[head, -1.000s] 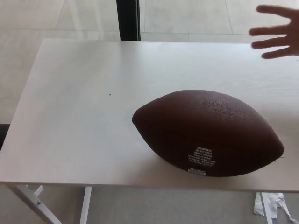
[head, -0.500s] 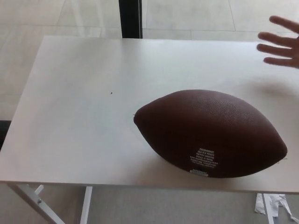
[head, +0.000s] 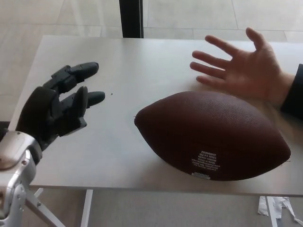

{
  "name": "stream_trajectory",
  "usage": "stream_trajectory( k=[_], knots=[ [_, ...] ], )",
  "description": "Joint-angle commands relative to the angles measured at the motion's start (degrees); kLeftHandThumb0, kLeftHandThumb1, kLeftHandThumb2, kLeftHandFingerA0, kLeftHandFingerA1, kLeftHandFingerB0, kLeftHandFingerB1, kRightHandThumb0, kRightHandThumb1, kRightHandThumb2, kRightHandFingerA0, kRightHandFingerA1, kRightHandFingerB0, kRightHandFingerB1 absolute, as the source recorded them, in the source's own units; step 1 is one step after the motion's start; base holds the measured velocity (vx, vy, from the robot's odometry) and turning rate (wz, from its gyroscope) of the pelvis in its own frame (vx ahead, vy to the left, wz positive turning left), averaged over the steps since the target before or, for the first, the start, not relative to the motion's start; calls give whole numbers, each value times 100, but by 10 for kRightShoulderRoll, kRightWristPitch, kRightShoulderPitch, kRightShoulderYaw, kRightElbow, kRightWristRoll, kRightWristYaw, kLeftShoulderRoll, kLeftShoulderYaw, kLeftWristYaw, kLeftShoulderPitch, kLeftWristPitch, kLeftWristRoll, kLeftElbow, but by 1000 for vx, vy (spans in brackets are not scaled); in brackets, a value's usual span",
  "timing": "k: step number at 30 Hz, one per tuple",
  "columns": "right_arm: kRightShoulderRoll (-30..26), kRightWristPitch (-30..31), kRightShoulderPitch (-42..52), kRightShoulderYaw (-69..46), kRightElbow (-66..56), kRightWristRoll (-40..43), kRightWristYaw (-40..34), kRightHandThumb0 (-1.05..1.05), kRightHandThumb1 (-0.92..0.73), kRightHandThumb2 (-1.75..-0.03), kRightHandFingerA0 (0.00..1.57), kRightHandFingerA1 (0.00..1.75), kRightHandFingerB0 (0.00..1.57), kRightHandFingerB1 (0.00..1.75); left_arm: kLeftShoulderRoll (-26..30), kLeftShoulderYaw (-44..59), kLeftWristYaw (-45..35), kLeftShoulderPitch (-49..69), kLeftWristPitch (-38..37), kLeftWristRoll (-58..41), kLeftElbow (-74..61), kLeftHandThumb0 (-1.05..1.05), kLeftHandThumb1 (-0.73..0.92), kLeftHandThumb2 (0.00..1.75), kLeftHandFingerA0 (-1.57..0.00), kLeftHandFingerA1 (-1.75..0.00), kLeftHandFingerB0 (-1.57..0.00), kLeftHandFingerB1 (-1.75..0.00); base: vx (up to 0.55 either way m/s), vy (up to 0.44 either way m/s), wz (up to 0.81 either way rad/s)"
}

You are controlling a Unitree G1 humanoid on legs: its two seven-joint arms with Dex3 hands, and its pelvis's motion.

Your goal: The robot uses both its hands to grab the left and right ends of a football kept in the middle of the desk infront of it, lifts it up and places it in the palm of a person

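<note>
Football (head: 213,137) lies long-axis across the desk (head: 142,61), its near tip facing the left hand (head: 59,109) (fingers spread, empty), right hand unseen.

The single head view looked steeply down, from close above, at the white desk (head: 142,61) and the floor beyond.
</note>
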Motion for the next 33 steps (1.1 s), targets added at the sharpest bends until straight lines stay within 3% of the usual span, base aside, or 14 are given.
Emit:
stream_trajectory(
  k=[1, 2, 7, 8, 10, 11, 13, 16, 17, 19, 20, 21, 31, 33],
  knots=[
    [-12, 83, 7, -1, 4, -1, -24, -86, -85, -67, 51, 39, 37, 32, 12, -7, 18, 2, 31, 43, 14, -79, 72, 106, -30, -65, -14, -53, 0, 0, 0],
    [-11, 92, 7, 0, 3, 1, -25, -86, -85, -67, 50, 39, 38, 32, 12, -7, 17, 3, 28, 44, 17, -79, 92, 69, -32, -64, -20, -49, 0, 0, 0],
    [-20, 93, 22, 29, 18, -24, -9, -88, -85, -67, 54, 41, 37, 32, 13, -3, 7, 21, 28, 42, 17, -78, 92, 67, -35, -68, -19, -47, 0, 0, 0],
    [-20, 91, 28, 38, 18, -28, -5, -88, -86, -68, 53, 42, 37, 32, 15, -2, 2, 27, 26, 41, 14, -77, 71, 107, -32, -67, -13, -53, 0, 0, 0],
    [-11, 102, 40, 43, 4, -28, -18, -88, -85, -67, 54, 42, 39, 32, 15, -4, 3, 29, 35, 43, 11, -78, 73, 107, -34, -66, -12, -51, 0, 0, 0],
    [-5, 105, 45, 46, -5, -27, -23, -87, -85, -67, 53, 43, 39, 32, 14, -3, 3, 28, 38, 42, 14, -75, 92, 68, -34, -61, -18, -44, 0, 0, 0],
    [21, 120, 60, 56, -38, -33, -55, -96, -75, -112, 49, 57, 35, 46, 6, -2, 5, 28, 42, 39, 20, -76, 92, 67, -35, -63, -20, -45, 0, 0, 0],
    [57, 135, 77, 69, -84, -39, -88, -91, -89, -67, 57, 50, 43, 33, -4, -9, 8, 27, 49, 42, 22, -77, 73, 107, -30, -64, -13, -51, 0, 0, 0],
    [69, 135, 66, 73, -82, -41, -97, -88, -69, -111, 52, 59, 36, 47, -4, -8, 12, 26, 49, 44, 22, -77, 92, 70, -30, -59, -14, -43, 0, 0, 0],
    [81, 143, 67, 77, -95, -43, -104, -91, -88, -67, 58, 49, 45, 34, -8, -10, 15, 26, 47, 48, 25, -78, 73, 107, -30, -63, -12, -51, 0, 0, 0],
    [85, 143, 70, 80, -99, -47, -106, -94, -73, -113, 53, 57, 37, 46, -9, -12, 13, 26, 42, 50, 28, -76, 74, 107, -27, -62, -10, -50, 0, 0, 0],
    [95, 147, 73, 82, -107, -46, -111, -92, -87, -67, 60, 48, 47, 35, -13, -15, 15, 27, 41, 52, 30, -77, 74, 108, -28, -63, -9, -50, 0, 0, 0],
    [132, 137, 106, 116, -154, -73, -129, -90, -91, -68, 59, 47, 46, 35, -40, -17, 25, 29, 33, 63, 45, -79, 78, 107, -26, -63, -10, -51, 0, 0, 0],
    [132, 130, 112, 114, -153, -71, -125, -87, -70, -112, 51, 56, 37, 48, -51, -13, 33, 28, 42, 59, 47, -79, 92, 77, -27, -63, -10, -43, 0, 0, 0]
  ],
)
